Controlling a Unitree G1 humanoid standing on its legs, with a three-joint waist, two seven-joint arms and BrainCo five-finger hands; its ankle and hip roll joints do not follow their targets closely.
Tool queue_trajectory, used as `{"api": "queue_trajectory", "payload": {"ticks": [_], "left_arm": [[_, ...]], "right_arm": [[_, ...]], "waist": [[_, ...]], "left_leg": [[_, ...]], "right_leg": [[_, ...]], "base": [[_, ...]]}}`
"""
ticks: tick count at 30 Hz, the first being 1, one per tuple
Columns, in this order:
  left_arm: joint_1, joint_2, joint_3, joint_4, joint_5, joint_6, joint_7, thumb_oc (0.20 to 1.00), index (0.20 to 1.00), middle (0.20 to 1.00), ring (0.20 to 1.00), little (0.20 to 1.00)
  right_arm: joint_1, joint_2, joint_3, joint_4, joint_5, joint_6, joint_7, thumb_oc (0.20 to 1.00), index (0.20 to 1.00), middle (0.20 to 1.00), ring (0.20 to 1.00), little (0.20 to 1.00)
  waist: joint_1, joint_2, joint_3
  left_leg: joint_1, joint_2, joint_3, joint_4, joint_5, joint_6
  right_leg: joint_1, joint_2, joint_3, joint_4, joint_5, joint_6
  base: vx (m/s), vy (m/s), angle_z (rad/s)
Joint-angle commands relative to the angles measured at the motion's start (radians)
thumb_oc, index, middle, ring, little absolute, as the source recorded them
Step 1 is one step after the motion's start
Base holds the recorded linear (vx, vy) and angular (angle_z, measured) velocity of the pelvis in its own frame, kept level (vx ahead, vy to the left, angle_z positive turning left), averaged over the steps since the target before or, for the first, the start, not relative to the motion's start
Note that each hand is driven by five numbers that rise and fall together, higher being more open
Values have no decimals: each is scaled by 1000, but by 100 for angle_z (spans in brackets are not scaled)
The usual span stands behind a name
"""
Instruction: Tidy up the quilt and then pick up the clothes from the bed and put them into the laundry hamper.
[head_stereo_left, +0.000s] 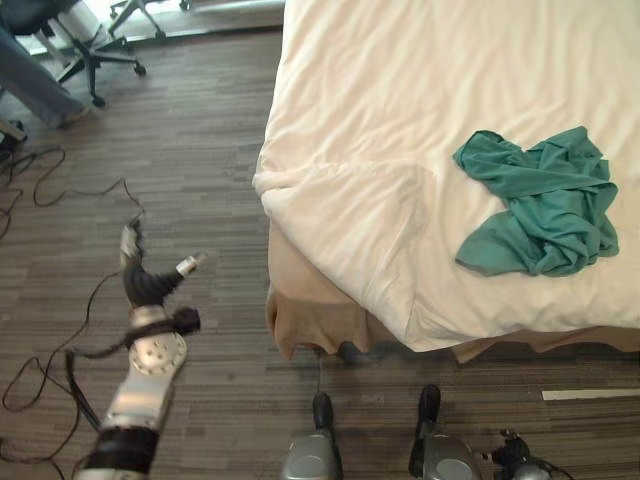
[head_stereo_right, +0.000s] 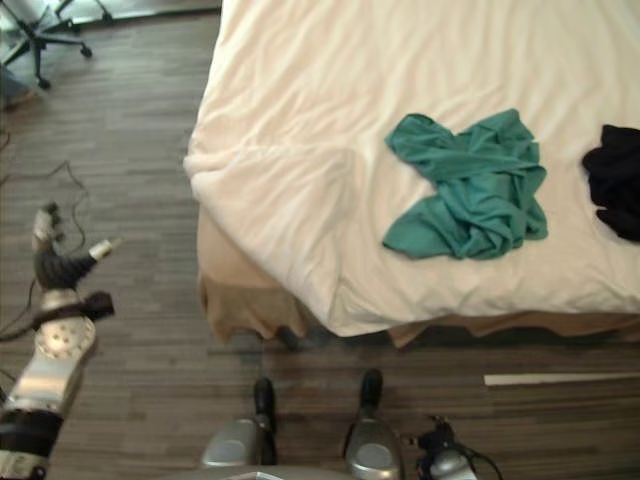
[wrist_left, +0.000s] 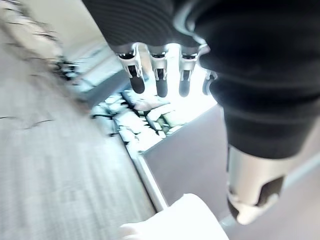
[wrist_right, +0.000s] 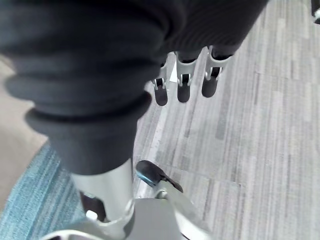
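The cream quilt (head_stereo_left: 400, 120) lies spread over the bed with a crumpled teal garment (head_stereo_left: 540, 205) and a black garment (head_stereo_right: 615, 190) resting on it, while the left hand (head_stereo_left: 140, 275) hangs over the wood floor (head_stereo_left: 190, 170) beside the bed, fingers relaxed and empty, as is the right hand (wrist_right: 185, 85).

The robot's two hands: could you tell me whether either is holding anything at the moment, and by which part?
Nothing is held. The left hand hangs open over the floor beside the bed, and the right hand is open above the floor. The green garment lies untouched on the quilt.
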Motion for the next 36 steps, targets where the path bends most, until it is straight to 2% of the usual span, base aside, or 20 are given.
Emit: {"api": "queue_trajectory", "payload": {"ticks": [1, 3, 4, 7, 9, 10, 15, 16, 17, 20, 21, 23, 25, 26, 27, 30, 31, 32, 35, 36], "left_arm": [[-76, -24, -75, 88, 191, -23, -18, 1000, 1000, 1000, 1000, 1000], [-195, 11, -198, 118, 314, 20, -43, 1000, 1000, 1000, 1000, 1000], [-202, 9, -203, 123, 315, 20, -41, 1000, 1000, 1000, 1000, 1000], [-360, -1, -365, 216, 445, 72, -67, 1000, 1000, 1000, 1000, 1000], [-370, -4, -372, 224, 446, 71, -64, 1000, 1000, 1000, 1000, 1000], [-467, -31, -473, 373, 525, 121, -84, 1000, 1000, 1000, 1000, 1000], [-569, -69, -599, 664, 637, 181, -132, 1000, 1000, 1000, 1000, 1000], [-572, -71, -601, 668, 637, 180, -130, 680, 680, 680, 680, 680], [-571, -79, -611, 730, 653, 188, -140, 200, 200, 200, 200, 200], [-530, -89, -592, 951, 634, 206, -187, 200, 200, 200, 200, 200], [-531, -89, -591, 951, 634, 205, -187, 200, 200, 200, 200, 200], [-402, -88, -470, 1015, 547, 208, -196, 200, 200, 200, 200, 200], [-401, -88, -469, 1014, 547, 209, -196, 200, 200, 200, 200, 200], [-261, -98, -355, 995, 461, 203, -190, 200, 200, 200, 200, 200], [-144, -117, -285, 976, 389, 187, -200, 1000, 1000, 1000, 1000, 1000], [-49, -164, -239, 1008, 335, 170, -213, 1000, 1000, 1000, 1000, 1000], [45, -168, -173, 1040, 324, 183, -203, 1000, 1000, 1000, 1000, 1000], [92, -188, -140, 1062, 312, 185, -193, 1000, 1000, 1000, 1000, 1000], [176, -244, -60, 1119, 260, 198, -182, 1000, 1000, 1000, 1000, 1000], [191, -259, -30, 1135, 230, 205, -174, 1000, 1000, 1000, 1000, 1000]], "right_arm": [[-45, 3, 24, 34, -14, -4, 23, 1000, 1000, 1000, 1000, 1000], [-53, -3, 43, 32, -27, -3, 28, 1000, 1000, 1000, 1000, 1000], [-53, -3, 40, 32, -27, -2, 28, 1000, 1000, 1000, 1000, 1000], [-57, -12, 63, 15, -39, -2, 25, 1000, 1000, 1000, 1000, 1000], [-57, -11, 59, 14, -39, -1, 25, 1000, 1000, 1000, 1000, 1000], [-60, -20, 76, 2, -42, -2, 16, 1000, 1000, 1000, 1000, 1000], [-48, -26, 100, -20, -45, -5, 8, 1000, 1000, 1000, 1000, 1000], [-48, -26, 99, -21, -45, -5, 8, 1000, 1000, 1000, 1000, 1000], [-46, -28, 102, -30, -44, -5, 8, 1000, 1000, 1000, 1000, 1000], [-45, -56, 98, -130, -16, 1, 19, 1000, 1000, 1000, 1000, 1000], [-45, -56, 98, -131, -16, 2, 19, 1000, 1000, 1000, 1000, 1000], [-23, -90, 32, -335, 38, -11, 20, 1000, 1000, 1000, 1000, 1000], [-21, -91, 33, -338, 38, -10, 20, 1000, 1000, 1000, 1000, 1000], [-56, -118, -12, -289, 86, -31, -9, 1000, 1000, 1000, 1000, 1000], [-154, -184, -46, -283, 117, -27, -30, 1000, 1000, 1000, 1000, 1000], [-189, -194, -85, -212, 197, -60, -19, 1000, 1000, 1000, 1000, 1000], [-179, -251, -100, -545, 117, -64, -45, 1000, 1000, 1000, 1000, 1000], [-178, -275, -106, -708, 98, -89, -43, 1000, 1000, 1000, 1000, 1000], [-231, -317, -83, -915, 66, -132, -22, 1000, 1000, 1000, 1000, 1000], [-274, -330, -56, -959, 44, -134, -19, 200, 200, 200, 200, 200]], "waist": [[-53, -33, -35], [-97, -32, -34], [-93, -32, -33], [-141, -35, -29], [-136, -35, -29], [-166, -38, -23], [-187, -48, -21], [-186, -49, -21], [-187, -51, -21], [-186, -61, -21], [-187, -61, -23], [-183, -66, -32], [-184, -66, -36], [-167, -60, -41], [-142, -53, -43], [-120, -47, -48], [-107, -47, -54], [-100, -47, -55], [-61, -52, -57], [-45, -56, -59]], "left_leg": [[-3, 73, -48, 53, -50, -41], [5, 62, -27, 55, -68, -34], [4, 61, -25, 56, -69, -33], [4, 51, 3, 70, -89, -23], [3, 50, 4, 71, -90, -23], [1, 46, 16, 79, -96, -18], [4, 42, 30, 91, -104, -14], [3, 42, 30, 92, -104, -14], [2, 42, 30, 93, -104, -13], [7, 46, 32, 93, -104, -14], [3, 45, 32, 92, -99, -14], [16, 49, 35, 86, -97, -14], [11, 48, 35, 85, -93, -14], [14, 51, 31, 76, -87, -14], [25, 54, 18, 65, -85, -15], [30, 52, 7, 55, -77, -15], [39, 54, 2, 47, -75, -17], [44, 55, 0, 46, -76, -17], [52, 60, -12, 45, -78, -19], [48, 59, -19, 43, -74, -19]], "right_leg": [[36, -76, -3, 35, -128, 101], [2, -86, 27, 51, -115, 108], [0, -87, 29, 53, -115, 109], [-44, -95, 67, 71, -100, 117], [-46, -96, 69, 72, -100, 118], [-67, -100, 87, 81, -93, 122], [-78, -102, 103, 88, -87, 122], [-78, -102, 103, 88, -87, 122], [-78, -102, 103, 88, -88, 122], [-72, -98, 104, 89, -90, 121], [-75, -99, 105, 88, -87, 120], [-64, -94, 111, 83, -89, 118], [-69, -95, 112, 82, -86, 117], [-61, -93, 106, 79, -88, 114], [-38, -92, 92, 78, -95, 111], [-23, -96, 74, 80, -99, 112], [-13, -97, 64, 82, -104, 112], [-8, -96, 59, 83, -106, 112], [13, -92, 38, 83, -117, 109], [17, -93, 28, 79, -116, 106]], "base": [[11, 82, -16], [-16, 79, -30], [-27, 77, -48], [-17, 60, -43], [-19, 41, -30], [-25, 46, -31], [-10, 21, -22], [-7, -5, -5], [0, 0, 0], [0, 0, 0], [-2, -14, -4], [29, -4, -5], [10, -4, -15], [24, -8, -24], [17, -10, -12], [16, 10, 17], [40, 34, 27], [39, 32, 27], [12, -9, 14], [13, -60, 34]]}}
